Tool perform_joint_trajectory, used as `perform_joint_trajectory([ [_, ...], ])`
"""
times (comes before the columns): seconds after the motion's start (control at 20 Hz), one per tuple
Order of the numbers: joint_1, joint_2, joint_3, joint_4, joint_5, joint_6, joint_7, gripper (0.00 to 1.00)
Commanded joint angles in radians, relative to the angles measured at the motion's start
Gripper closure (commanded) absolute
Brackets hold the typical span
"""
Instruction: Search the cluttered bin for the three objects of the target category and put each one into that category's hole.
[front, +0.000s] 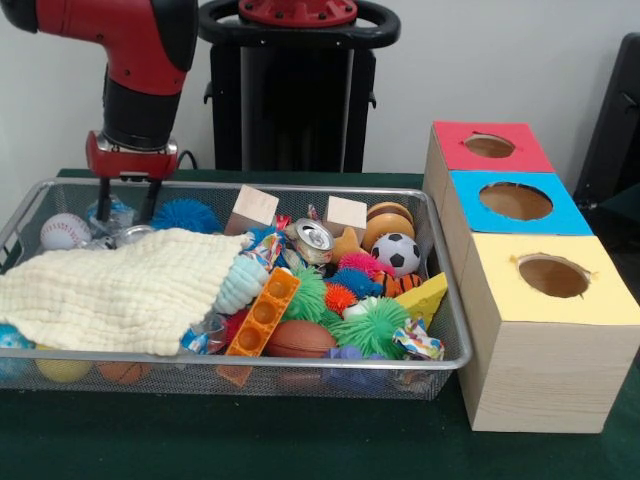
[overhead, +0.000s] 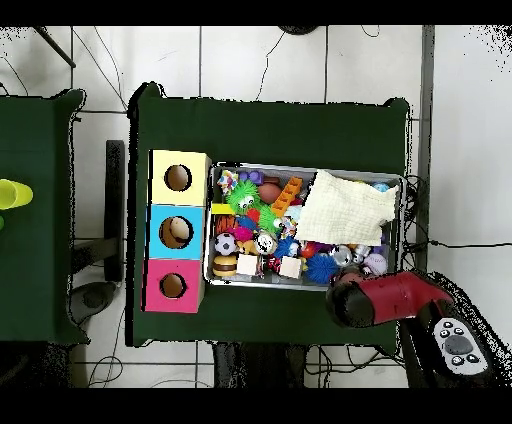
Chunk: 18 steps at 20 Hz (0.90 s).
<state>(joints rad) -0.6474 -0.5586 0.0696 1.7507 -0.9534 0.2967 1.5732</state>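
A wire bin (front: 452, 312) holds mixed toys, half covered by a cream cloth (front: 120, 290). My gripper (front: 126, 203) reaches down into the bin's far left corner. Its fingers (front: 103, 200) are spread open on either side of a crumpled clear and blue plastic item, above a silver can (front: 131, 235). Balls show throughout: a baseball (front: 65, 231), a soccer ball (front: 398, 254), a brown football (front: 299, 340) and a blue spiky ball (front: 185, 214). To the right stand boxes with a red hole (front: 490, 145), a blue hole (front: 515, 200) and a yellow hole (front: 553, 275). In the overhead view the arm (overhead: 385, 298) hides the gripper.
Two wooden blocks (front: 253, 207), a crushed can (front: 313, 240), an orange brick (front: 263, 312), green spiky balls (front: 372, 327) and a yellow wedge (front: 422, 297) crowd the bin's right half. A pale object lies inside the blue box's hole (overhead: 178, 232). Green cloth covers the table (front: 300, 440).
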Motion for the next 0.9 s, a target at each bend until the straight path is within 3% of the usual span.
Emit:
perform_joint_trajectory([
  [0.05,0.016,0.193,-0.028,-0.104,-0.014,-0.083,0.160,0.00],
  [0.55,0.029,0.233,-0.043,-0.128,0.029,-0.103,0.142,0.00],
  [0.6,0.021,0.230,-0.033,-0.126,0.039,-0.086,0.114,1.00],
  [0.9,0.023,0.223,-0.031,-0.118,0.055,-0.048,0.088,1.00],
])
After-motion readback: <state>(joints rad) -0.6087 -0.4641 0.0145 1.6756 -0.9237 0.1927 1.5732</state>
